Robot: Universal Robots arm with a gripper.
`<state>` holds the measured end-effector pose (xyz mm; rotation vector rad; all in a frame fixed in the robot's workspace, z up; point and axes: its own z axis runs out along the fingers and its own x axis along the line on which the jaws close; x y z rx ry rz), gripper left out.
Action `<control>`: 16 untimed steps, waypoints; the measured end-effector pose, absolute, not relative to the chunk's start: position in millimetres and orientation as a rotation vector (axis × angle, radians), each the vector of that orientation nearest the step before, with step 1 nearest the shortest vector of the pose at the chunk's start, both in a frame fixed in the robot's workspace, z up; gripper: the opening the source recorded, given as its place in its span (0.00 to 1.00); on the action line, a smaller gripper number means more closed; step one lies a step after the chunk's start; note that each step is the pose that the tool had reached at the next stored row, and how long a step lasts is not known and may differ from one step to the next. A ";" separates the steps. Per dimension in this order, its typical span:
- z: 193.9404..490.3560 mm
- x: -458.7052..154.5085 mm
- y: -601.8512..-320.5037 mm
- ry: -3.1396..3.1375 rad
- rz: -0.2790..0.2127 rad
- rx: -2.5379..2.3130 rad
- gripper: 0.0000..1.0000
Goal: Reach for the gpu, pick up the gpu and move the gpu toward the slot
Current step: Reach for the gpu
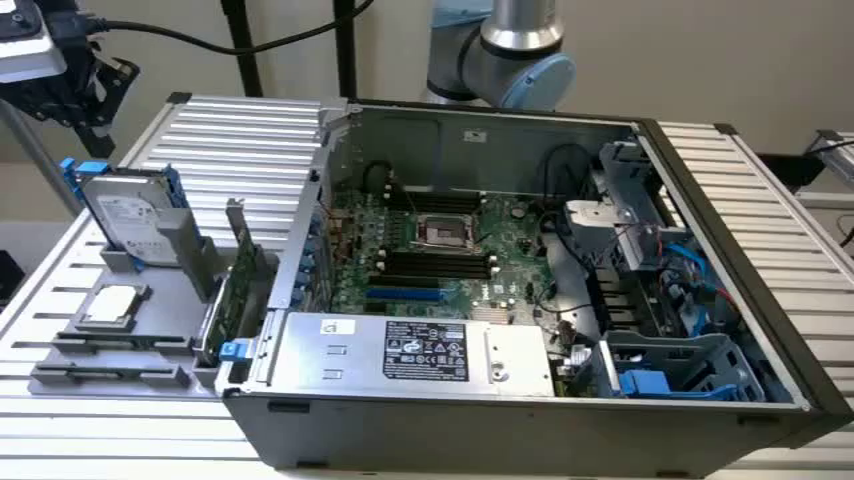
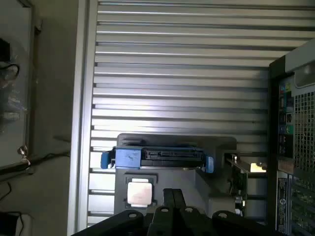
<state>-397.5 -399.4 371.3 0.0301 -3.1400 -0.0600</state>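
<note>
- Reach, by my reckoning: in the exterior view the pincer (image 1: 83,105) hangs high, well apart from the green card (image 1: 240,275), which stands on edge below it between drive (image 1: 131,215) and case (image 1: 507,430). A good approach sets the fingers square across that thin edge, clear of the drive.
- The wrist view adds what the other hides: the pincer's (image 2: 173,196) fingers are together and empty, and the card's (image 2: 241,179) metal end lies off its line, toward the case.

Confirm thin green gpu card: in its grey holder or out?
In. The thin green gpu card stands upright, edge-on, in the grey slotted holder.

robotics lab: robot arm (image 1: 514,45), open pc case (image 1: 400,445) on ribbed aluminium bench (image 1: 227,130).
</note>
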 end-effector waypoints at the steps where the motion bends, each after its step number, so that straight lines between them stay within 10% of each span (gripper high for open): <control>1: 371.3 -397.5 -399.4 -3.140 -0.060 0.030 0.11; 16: 371.3 -393.3 -400.6 -3.140 -0.059 0.030 0.11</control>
